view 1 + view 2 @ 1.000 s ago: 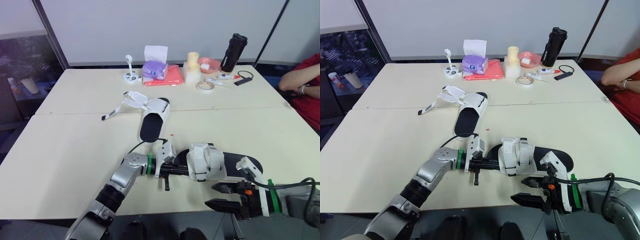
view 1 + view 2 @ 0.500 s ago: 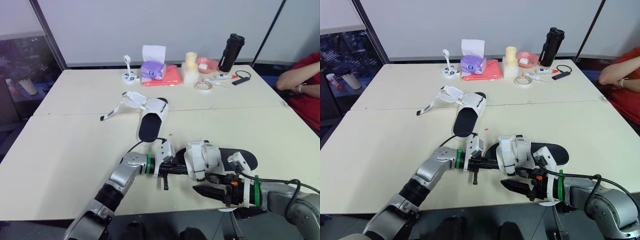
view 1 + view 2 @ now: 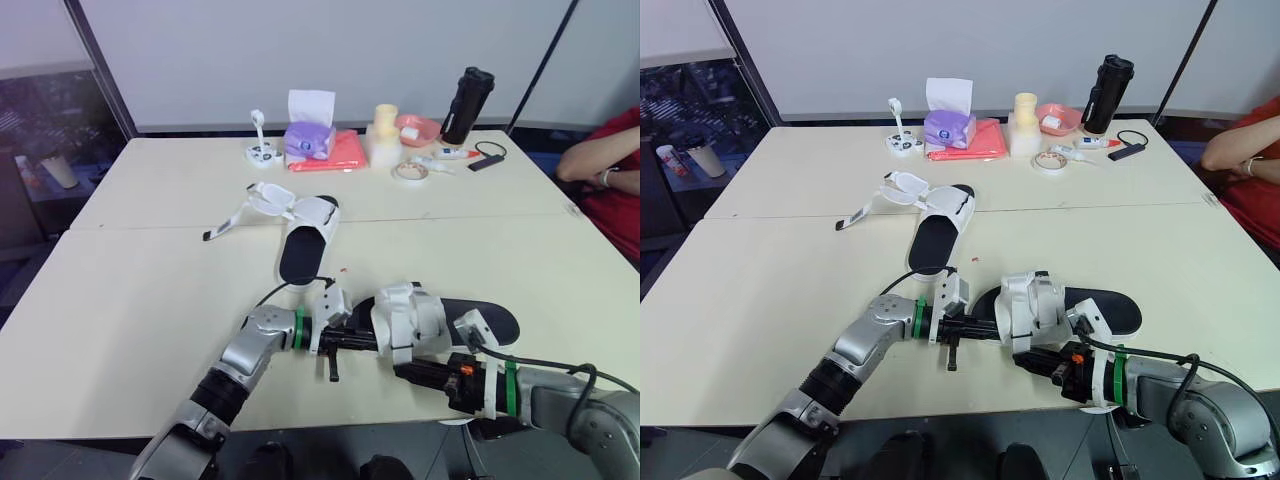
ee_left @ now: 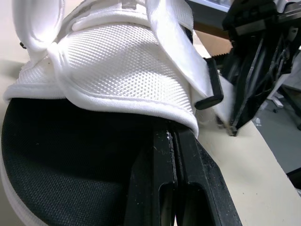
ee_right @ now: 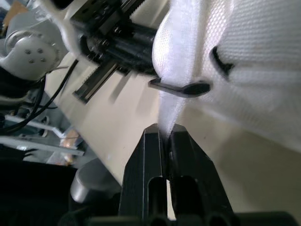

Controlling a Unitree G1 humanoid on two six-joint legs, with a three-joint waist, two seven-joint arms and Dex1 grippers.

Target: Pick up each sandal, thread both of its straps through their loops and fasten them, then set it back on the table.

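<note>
The near sandal (image 3: 470, 318), black-soled with a white mesh upper (image 4: 122, 66), lies by the table's front edge. My left gripper (image 3: 376, 340) is shut. Its fingers (image 4: 162, 155) lie on the black insole with their tips tucked under the edge of the upper. I cannot tell whether they pinch anything. My right gripper (image 3: 403, 371) reaches in from the front and is shut on a white strap (image 5: 170, 101) hanging from the upper, just below a dark loop (image 5: 181, 87). The second sandal (image 3: 305, 243) lies in the table's middle with its straps (image 3: 250, 208) spread open.
Along the far edge stand a purple tissue box (image 3: 309, 137), a red cloth (image 3: 342, 153), a cream container (image 3: 385, 135), a pink bowl (image 3: 420, 128), a tape roll (image 3: 408, 172) and a black bottle (image 3: 467, 104). A person's arm (image 3: 600, 160) rests at the right edge.
My right gripper has moved in from the front edge to the near sandal and gone from open to shut on the hanging strap. The left arm has stayed put.
</note>
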